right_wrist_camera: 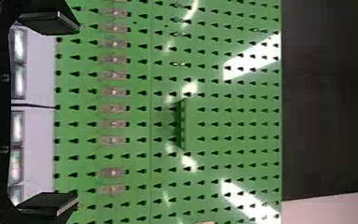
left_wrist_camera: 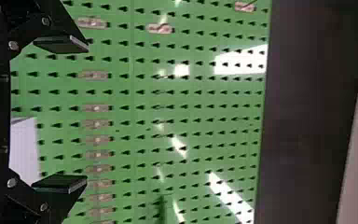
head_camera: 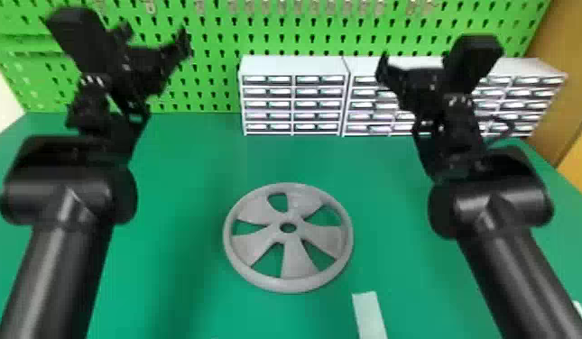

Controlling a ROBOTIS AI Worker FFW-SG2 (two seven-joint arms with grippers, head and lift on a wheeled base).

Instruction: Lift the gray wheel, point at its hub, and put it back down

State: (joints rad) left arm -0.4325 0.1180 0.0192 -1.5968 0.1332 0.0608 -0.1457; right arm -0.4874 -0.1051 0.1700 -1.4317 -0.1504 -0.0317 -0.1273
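**Gray wheel [head_camera: 298, 266] lying flat on a green worktop [head_camera: 177, 189]**

From left to right in the head view, we first see the left gripper [head_camera: 153, 37], raised at the end of its black arm in front of a green pegboard [head_camera: 213, 58]. Its fingers are released: in its wrist view we see the left gripper [left_wrist_camera: 83, 114] with them spread well apart, the pegboard beyond.

In the middle, the gray wheel rests on the worktop, between the two arms and touching neither. We see five broad spokes spreading from a hub [head_camera: 287, 236] with a round hole, and a smooth outer rim. Behind it, a row of white drawer cabinets [head_camera: 294, 65] runs toward the right along the back, against the pegboard. A pale strip [head_camera: 370, 315] lies on the worktop, nearer to us than the wheel and a little to its right.

Farther right, we see the right gripper [head_camera: 420, 70] raised in front of the cabinets. Its fingers are released too; in its wrist view the right gripper [right_wrist_camera: 77, 113] holds them wide apart.
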